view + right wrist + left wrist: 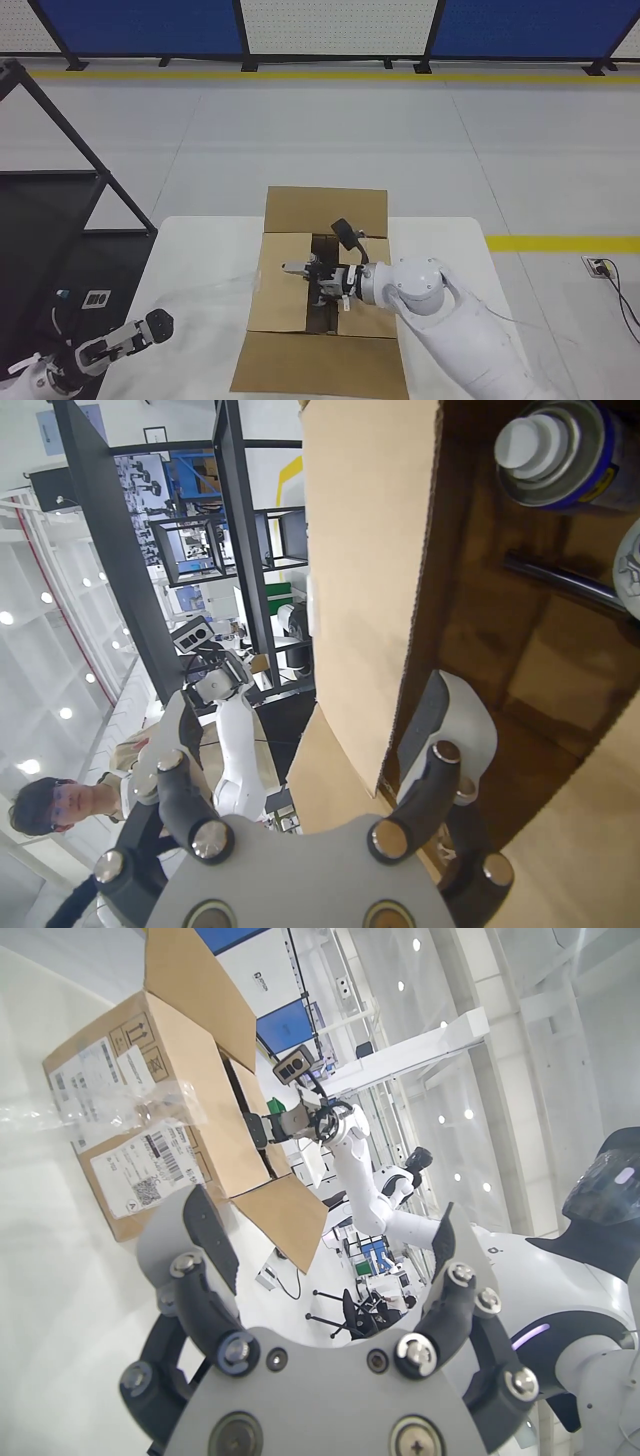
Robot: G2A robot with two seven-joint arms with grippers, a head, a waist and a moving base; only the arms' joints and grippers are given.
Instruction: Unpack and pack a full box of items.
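Observation:
An open cardboard box (325, 300) stands in the middle of the white table (200, 250), its front and back flaps spread outward. My right gripper (308, 272) is open at the box's mouth and straddles the edge of an inner flap (360, 600): one finger (440, 720) is inside the box, the other (175, 730) outside. Deep in the box lie a blue spray can with a white cap (550, 455) and a dark rod (560, 582). My left gripper (330, 1238) is open and holds nothing, well above the table's front left corner (158, 324), pointing toward the box (165, 1093).
A clear plastic bag (100, 1113) lies on the table against the labelled side of the box. A black metal rack (60, 200) stands beside the table on the left. Bare white tabletop lies between the left gripper and the box.

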